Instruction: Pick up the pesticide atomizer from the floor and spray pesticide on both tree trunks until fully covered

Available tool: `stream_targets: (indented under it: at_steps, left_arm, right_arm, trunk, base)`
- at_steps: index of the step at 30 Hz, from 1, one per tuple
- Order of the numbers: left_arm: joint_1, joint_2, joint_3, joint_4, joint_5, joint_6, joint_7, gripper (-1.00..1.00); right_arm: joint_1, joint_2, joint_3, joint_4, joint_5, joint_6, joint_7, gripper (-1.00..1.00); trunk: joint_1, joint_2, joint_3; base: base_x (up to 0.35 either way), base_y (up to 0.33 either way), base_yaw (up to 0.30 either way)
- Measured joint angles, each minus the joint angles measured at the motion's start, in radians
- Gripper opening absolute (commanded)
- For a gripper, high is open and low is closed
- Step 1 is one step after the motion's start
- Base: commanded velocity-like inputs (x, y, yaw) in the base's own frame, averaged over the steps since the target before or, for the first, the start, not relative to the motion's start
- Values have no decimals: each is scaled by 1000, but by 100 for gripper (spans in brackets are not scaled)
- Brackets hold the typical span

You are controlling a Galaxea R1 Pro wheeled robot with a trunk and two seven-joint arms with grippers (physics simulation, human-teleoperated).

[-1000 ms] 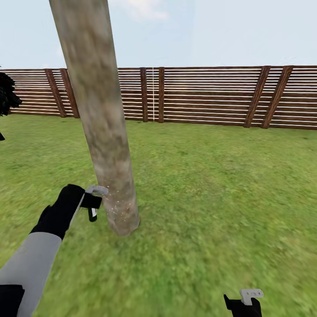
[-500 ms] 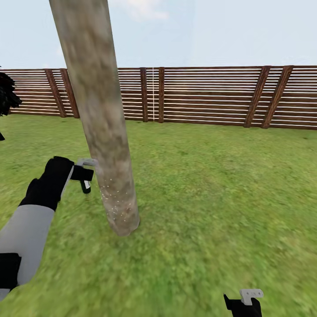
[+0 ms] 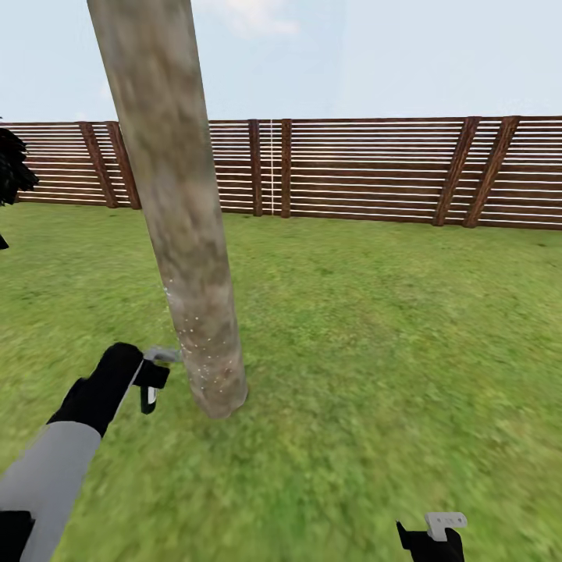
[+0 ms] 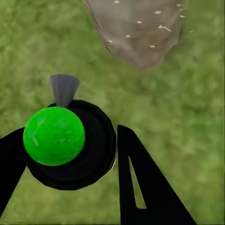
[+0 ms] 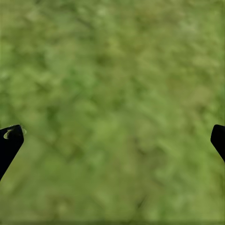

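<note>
The tree trunk [image 3: 183,226], a thick grey-brown column, rises from the grass floor [image 3: 375,336] left of centre. White specks of pesticide [image 3: 195,347] dot its lower part. My left gripper [image 3: 148,380] hovers just left of the trunk's base, shut on the pesticide atomizer [image 3: 158,357]. In the left wrist view the atomizer [image 4: 54,136] has a green round top on a black body, and its grey nozzle [image 4: 64,89] points toward the speckled trunk [image 4: 136,33], apart from it. My right gripper [image 3: 432,535] hangs low at the right, open over bare grass [image 5: 112,93].
A brown slatted wooden fence [image 3: 367,168] runs across the back of the lawn. A black leafy shape [image 3: 11,168] juts in at the far left edge. Open grass spreads to the right of the trunk and in front of it.
My left gripper with the atomizer rose beside the trunk, then dropped back low near the base. White specks now reach higher up the trunk. The right arm has not moved.
</note>
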Motion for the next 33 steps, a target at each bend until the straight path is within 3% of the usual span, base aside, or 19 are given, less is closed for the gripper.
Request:
stream_targets:
  at_steps: [1, 4, 5, 6, 7, 8, 11, 14, 15, 16, 17, 20, 23, 33]
  left_arm:
    - [3, -6, 2, 65, 5, -56, 1, -100]
    - [4, -26, 6, 170, 3, -138, 17, -100]
    - [4, -38, 7, 213, 9, -169, 29, -100]
    - [5, -71, 10, 301, 19, -252, 72, -100]
    - [5, -102, 11, 387, 53, -332, 146, -100]
    - [4, -114, 12, 425, 92, -367, 202, -100]
    - [40, -127, 9, 457, 283, -416, 302, -100]
    - [68, -136, 9, 459, 301, -460, 331, -100]
    - [78, -138, 9, 457, 302, -465, 370, -100]
    - [85, -146, 10, 460, 322, -472, 439, -100]
    - [89, -151, 10, 464, 365, -494, 467, -100]
    - [111, -153, 10, 462, 427, -547, 484, -100]
    - [118, -182, 9, 465, 443, -560, 502, -100]
    - [119, -187, 9, 466, 437, -562, 503, -100]
  right_arm:
    - [0, 0, 0, 0, 0, 0, 0, 100]
    - [0, 0, 0, 0, 0, 0, 0, 100]
    - [0, 0, 0, 0, 0, 0, 0, 100]
    - [0, 1, 0, 0, 0, 0, 0, 100]
    - [0, 1, 0, 0, 0, 0, 0, 100]
    - [0, 1, 0, 0, 0, 0, 0, 100]
    - [0, 2, 0, 0, 0, 0, 0, 100]
    - [0, 2, 0, 0, 0, 0, 0, 100]
    - [0, 1, 0, 0, 0, 0, 0, 100]
    - [0, 1, 0, 0, 0, 0, 0, 100]
    - [0, 1, 0, 0, 0, 0, 0, 100]
    - [0, 1, 0, 0, 0, 0, 0, 100]
    - [0, 0, 0, -1, 0, 0, 4, 100]
    - [0, 5, 0, 0, 0, 0, 5, 100]
  trunk:
    - [0, 0, 0]
    - [0, 0, 0]
    - [0, 0, 0]
    - [0, 0, 0]
    - [0, 0, 0]
    - [0, 0, 0]
    - [0, 0, 0]
    - [0, 0, 0]
    - [0, 0, 0]
    - [0, 0, 0]
    - [0, 0, 0]
    - [0, 0, 0]
    - [0, 0, 0]
    - [0, 0, -7]
  base:
    - [0, 0, 0]
    - [0, 0, 0]
    - [0, 0, 0]
    - [0, 0, 0]
    - [0, 0, 0]
    - [0, 0, 0]
    - [0, 0, 0]
    - [0, -77, 0]
    - [0, -235, 0]
    - [0, -259, 0]
    - [0, -263, 0]
    - [0, -269, 0]
    - [0, -272, 5]
    - [10, -272, 208]
